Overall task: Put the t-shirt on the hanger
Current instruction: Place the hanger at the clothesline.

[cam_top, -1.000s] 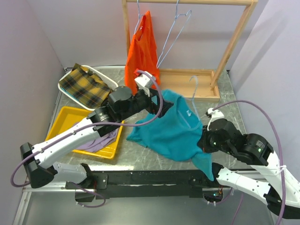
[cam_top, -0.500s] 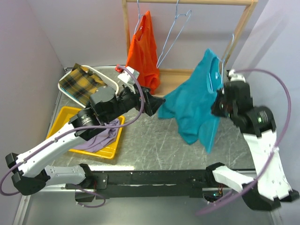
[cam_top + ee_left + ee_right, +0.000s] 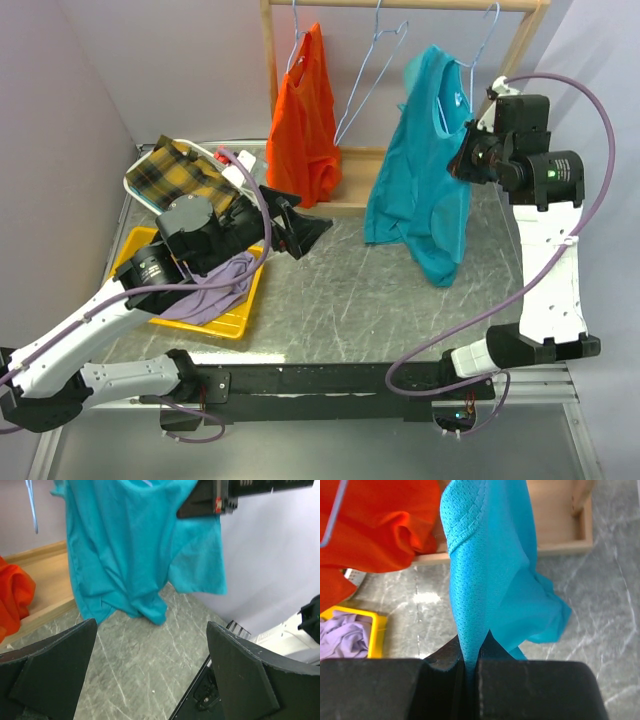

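The teal t-shirt [image 3: 425, 170] hangs on a thin wire hanger [image 3: 484, 55] whose hook reaches the top rail of the wooden rack. Whether the hook rests on the rail I cannot tell. My right gripper [image 3: 468, 160] is shut on the shirt's right shoulder edge; the right wrist view shows the fabric [image 3: 490, 555] pinched between the closed jaws [image 3: 470, 660]. My left gripper [image 3: 305, 232] is open and empty, high over the table, left of the shirt and apart from it. In the left wrist view the shirt [image 3: 135, 545] hangs beyond the spread fingers [image 3: 152, 650].
An orange garment [image 3: 300, 110] and an empty wire hanger [image 3: 370, 70] hang on the wooden rack [image 3: 505, 90]. A white basket with plaid cloth [image 3: 180, 180] and a yellow tray [image 3: 215, 325] holding a lilac cloth [image 3: 215, 285] sit at the left.
My right arm has raised the shirt on its hanger from the table up to the rack rail. My left gripper has drawn back to the left, away from the shirt.
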